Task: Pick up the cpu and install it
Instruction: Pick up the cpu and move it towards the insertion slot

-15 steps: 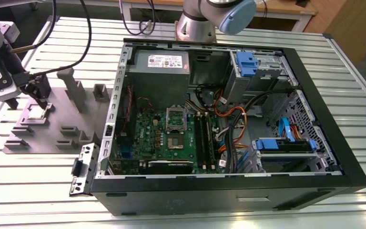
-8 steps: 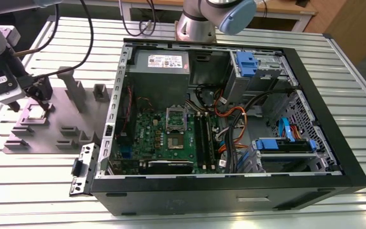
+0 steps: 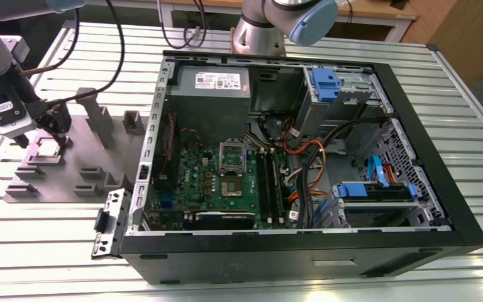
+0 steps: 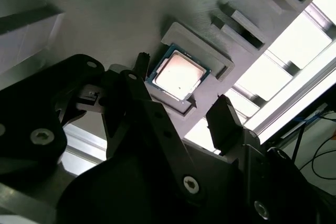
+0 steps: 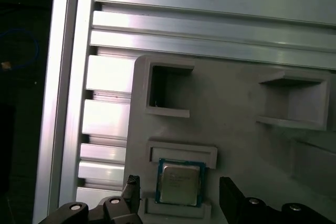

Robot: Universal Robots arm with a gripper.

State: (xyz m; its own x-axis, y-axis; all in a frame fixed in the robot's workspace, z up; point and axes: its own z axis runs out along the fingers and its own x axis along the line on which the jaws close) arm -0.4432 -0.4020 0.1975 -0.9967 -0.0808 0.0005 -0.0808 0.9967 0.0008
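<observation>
Nearest in the exterior view, an open black computer case (image 3: 309,255) lies on the slatted metal surface (image 3: 468,94); at that view's left the tool (image 3: 43,135) hangs just above a grey holder plate (image 3: 61,189), where the cpu (image 3: 48,149) lies flat. In the second wrist view the tool (image 4: 182,88) is spread, one finger on each side of the cpu (image 4: 178,73), which sits in its recess. The first wrist view shows the same straddle: cpu (image 5: 179,182) between the parted fingers (image 5: 132,190), clear of both.
</observation>
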